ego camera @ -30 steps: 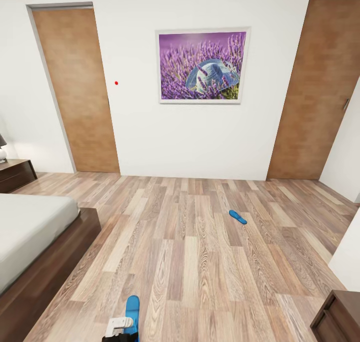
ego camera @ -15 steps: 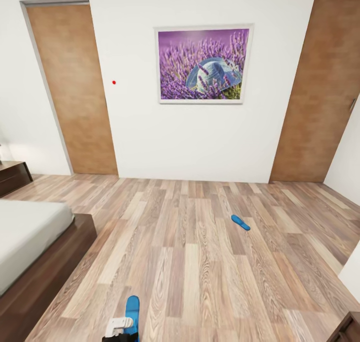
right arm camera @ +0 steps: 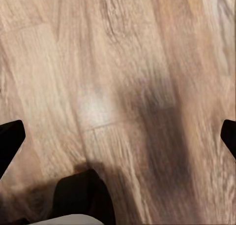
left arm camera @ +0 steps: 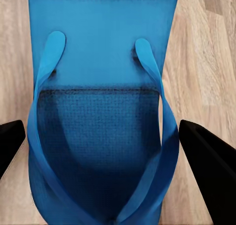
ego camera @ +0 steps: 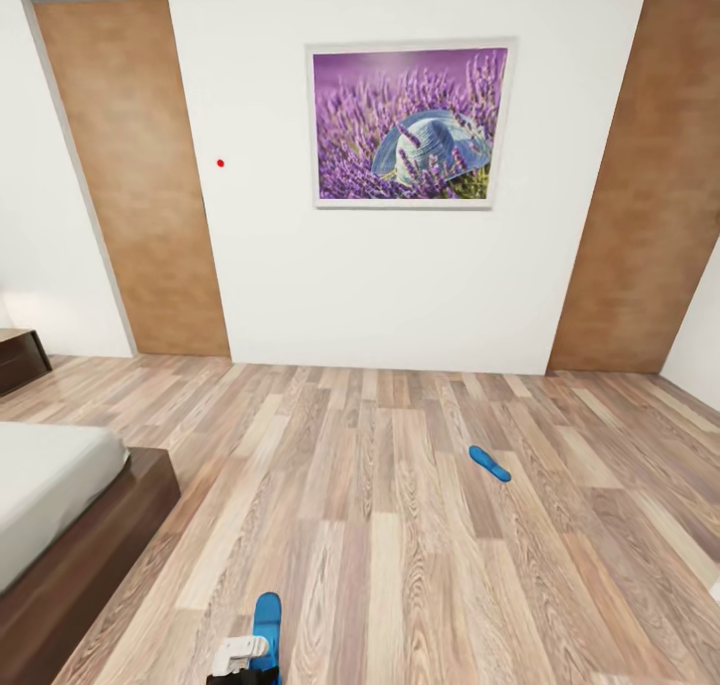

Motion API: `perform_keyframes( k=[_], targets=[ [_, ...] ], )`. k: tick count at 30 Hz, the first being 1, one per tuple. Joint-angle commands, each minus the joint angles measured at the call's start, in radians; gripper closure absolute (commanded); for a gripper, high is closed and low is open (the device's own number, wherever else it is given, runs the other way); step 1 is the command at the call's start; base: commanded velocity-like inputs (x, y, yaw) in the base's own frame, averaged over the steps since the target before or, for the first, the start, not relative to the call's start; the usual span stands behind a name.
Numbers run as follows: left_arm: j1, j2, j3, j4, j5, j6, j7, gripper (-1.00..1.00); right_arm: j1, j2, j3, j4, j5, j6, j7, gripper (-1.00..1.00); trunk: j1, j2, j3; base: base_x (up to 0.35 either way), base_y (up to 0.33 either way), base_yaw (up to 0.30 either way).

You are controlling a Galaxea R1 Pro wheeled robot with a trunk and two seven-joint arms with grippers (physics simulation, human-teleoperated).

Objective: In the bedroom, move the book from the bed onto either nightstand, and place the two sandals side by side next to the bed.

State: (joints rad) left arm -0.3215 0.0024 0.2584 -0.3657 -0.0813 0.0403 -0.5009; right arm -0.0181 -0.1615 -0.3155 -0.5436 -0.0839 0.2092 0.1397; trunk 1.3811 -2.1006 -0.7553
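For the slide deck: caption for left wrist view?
Blue sandal between the left pincer fingertips, above wood-plank floor.

A white wall (ego camera: 400, 285) faces the camera, with a brown wooden door (ego camera: 130, 175) at its left and another brown door (ego camera: 650, 185) at its right. Between them hangs a white-framed picture (ego camera: 408, 125) of purple lavender and a pale hat; a small red dot (ego camera: 220, 163) marks the wall beside the left door. The floor (ego camera: 380, 525) is wood plank in mixed brown tones, faintly glossy near the left door. Light is even and soft, without hard shadows.
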Motion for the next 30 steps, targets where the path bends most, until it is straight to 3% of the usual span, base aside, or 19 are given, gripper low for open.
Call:
perform_keyframes(
  k=[1,3,5,8,11,17,30],
  targets=[
    [-0.001,-0.001,0.009,-0.001,-0.008,0.005,-0.007,1.00,0.000,0.000,-0.003,-0.003,-0.010,0.005,0.004,-1.00,0.000,0.000,-0.001,0.324,-0.051,0.000],
    [0.000,-0.001,0.009,-0.001,-0.008,0.005,-0.007,1.00,0.000,0.000,-0.003,-0.007,-0.011,0.001,0.015,-1.00,0.000,0.000,-0.001,0.324,-0.061,0.000],
    [0.000,-0.001,0.009,-0.001,-0.008,0.005,-0.007,1.00,0.000,-0.001,-0.003,-0.009,-0.012,-0.009,0.074,-1.00,0.000,0.000,-0.001,0.324,-0.072,0.000],
    [0.000,-0.001,0.008,-0.001,-0.008,0.006,-0.007,1.00,0.000,-0.004,-0.004,-0.006,-0.012,-0.020,0.334,-1.00,0.000,0.000,-0.001,0.324,-0.077,0.000],
    [0.000,-0.001,0.008,-0.001,-0.008,0.006,-0.007,1.00,0.000,-0.004,-0.005,-0.004,-0.009,-0.023,0.487,-1.00,0.000,0.000,-0.001,0.324,-0.080,0.000],
    [0.000,-0.002,0.008,0.000,-0.008,0.006,-0.007,1.00,0.000,-0.004,-0.009,0.003,-0.007,-0.026,0.556,-1.00,0.000,0.000,-0.001,0.325,-0.080,0.000],
    [-0.001,-0.001,0.010,-0.001,-0.006,0.007,-0.008,1.00,0.000,-0.006,-0.008,0.005,-0.007,-0.049,0.566,-1.00,0.000,0.000,-0.001,0.325,-0.048,0.000]
  ],
)
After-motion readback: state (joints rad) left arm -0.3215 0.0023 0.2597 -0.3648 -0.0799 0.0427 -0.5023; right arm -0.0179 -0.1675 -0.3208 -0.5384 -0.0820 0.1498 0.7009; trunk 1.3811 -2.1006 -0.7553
